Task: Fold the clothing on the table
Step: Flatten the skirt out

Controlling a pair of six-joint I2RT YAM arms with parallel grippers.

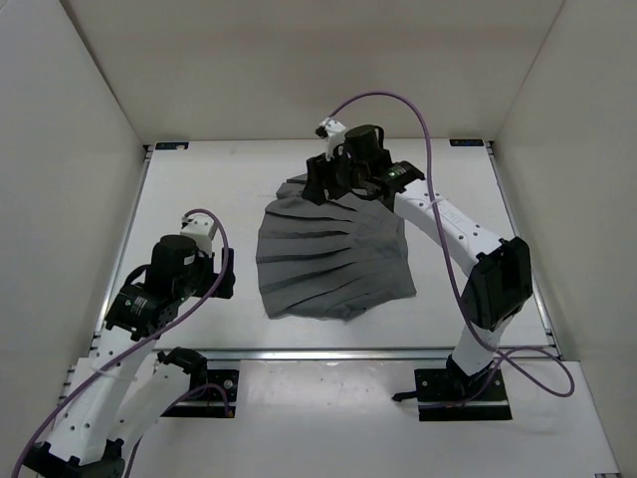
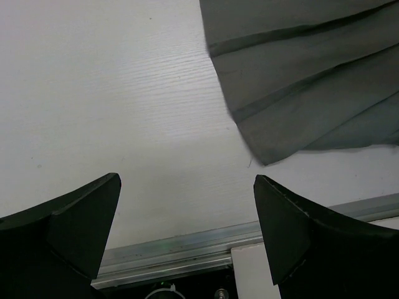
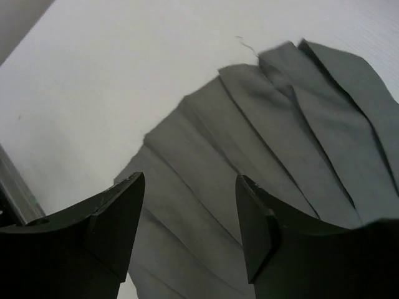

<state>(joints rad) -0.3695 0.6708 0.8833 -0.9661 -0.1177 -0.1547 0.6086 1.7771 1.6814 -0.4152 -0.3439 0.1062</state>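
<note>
Skirt spread flat, no fold begun

Skirt (image 1: 333, 259) of dark grey pleated cloth lies fanned out on the white tabletop (image 1: 199, 189), a little right of centre. Its narrow waist end points to the right and its wide hem to the left. It looks like a single flat spread. The pleats run unbroken from waist to hem, and no edge is turned over onto another part. On that reading the folding has not started, and all of it is left to do.

The right hand (image 1: 333, 184) is over the far side edge of the skirt. Its wrist camera shows the two fingers apart, with pleats lying flat below and between them and nothing pinched. The fingertips do not touch the cloth.

The left hand (image 1: 221, 274) sits left of the skirt, near the near-left hem corner but apart from it. Its fingers are spread wide and hold nothing. Between them is bare tabletop, with the hem corner up and to the right and the metal rail (image 2: 187, 246) of the near edge just below.

What seems left is to take hold of an edge, likely the far side edge with the right hand, bring one part over the other, and lay it flat.
</note>
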